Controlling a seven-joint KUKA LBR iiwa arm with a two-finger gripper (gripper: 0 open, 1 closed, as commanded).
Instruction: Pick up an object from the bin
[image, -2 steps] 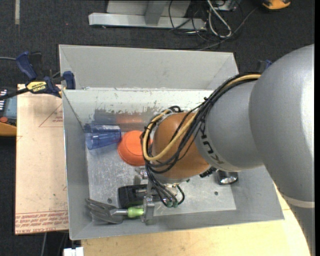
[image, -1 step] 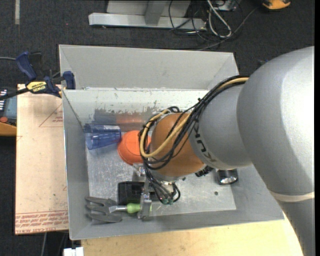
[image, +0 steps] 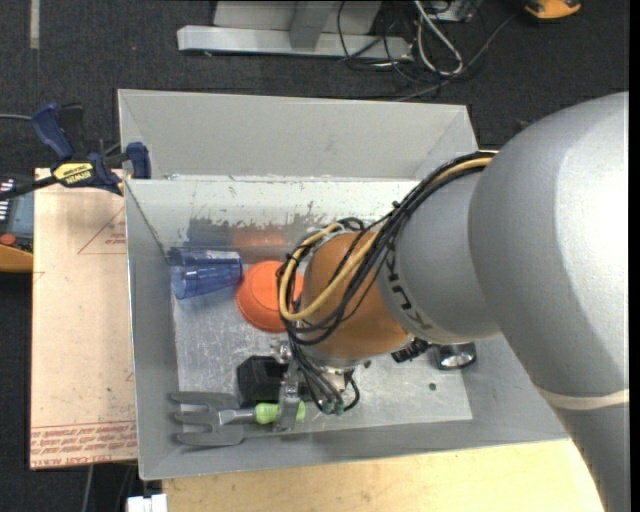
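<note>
My gripper (image: 292, 400) is low in the bin's near part, just below the arm's orange cover. It sits at the right end of a grey tool with forked prongs (image: 205, 418) and a bright green joint (image: 265, 411), which lies flat along the near wall. Whether it touches the tool I cannot tell. A small black block (image: 257, 377) lies right beside the gripper on its left. Behind that, an orange rounded bowl-like thing (image: 260, 297) is partly hidden by the arm.
A translucent blue cup (image: 205, 275) lies on its side at the far left. A small shiny metal piece (image: 453, 356) shows at the right, under the arm. The big grey arm and its cables cover the bin's right half.
</note>
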